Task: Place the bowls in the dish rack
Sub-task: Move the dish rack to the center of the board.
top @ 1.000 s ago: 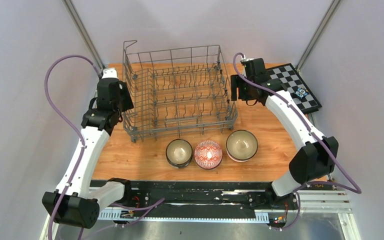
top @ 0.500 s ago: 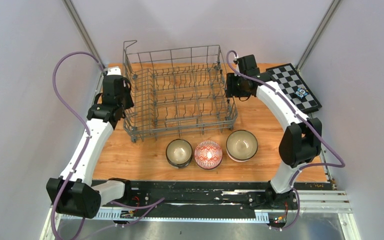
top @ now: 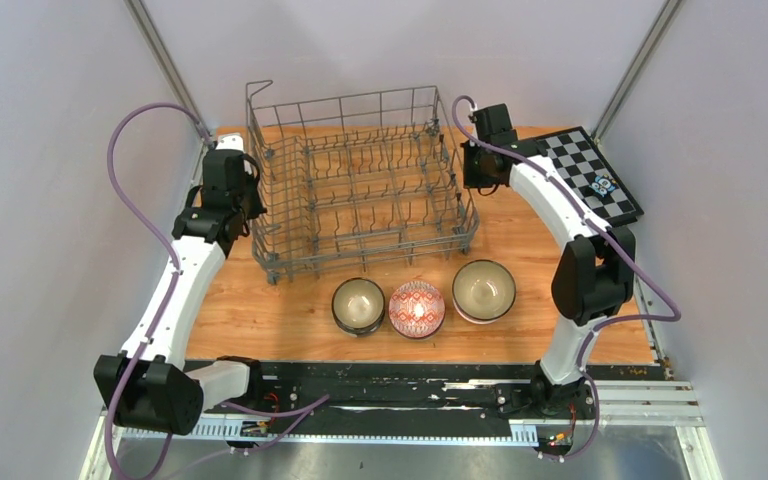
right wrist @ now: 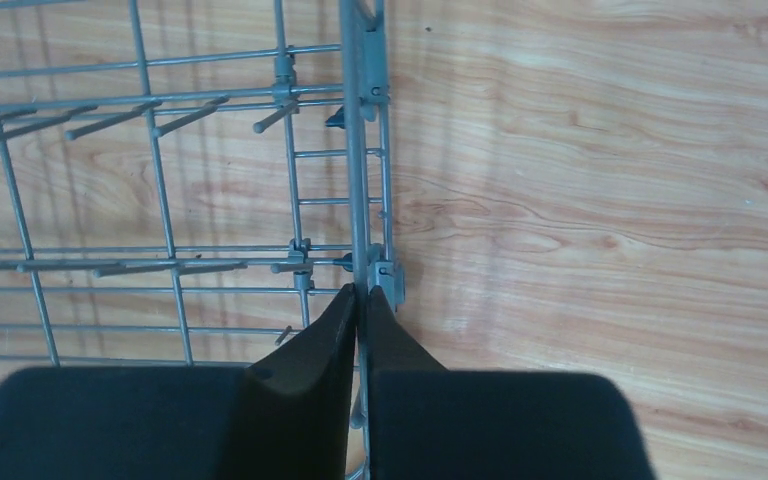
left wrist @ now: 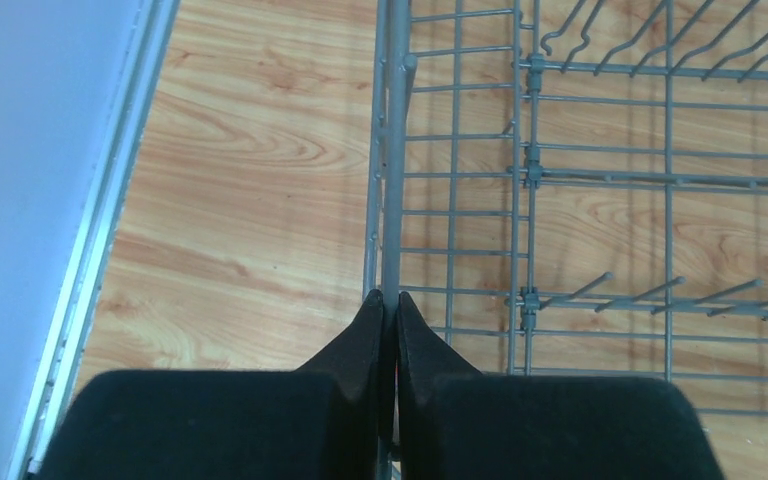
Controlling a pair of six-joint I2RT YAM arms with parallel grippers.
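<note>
Clamped with the left jaws on the top wire of the rack at its 9 o'clock wall, and with the right jaws on the rim wire at its 3 o'clock wall. Set toward 12 o'clock on the tabletop. Lined up at the rack's 6 o'clock, near it but outside: beige bowl, red bowl just beside, second beige bowl. At 2 o'clock, chequered board.
</note>
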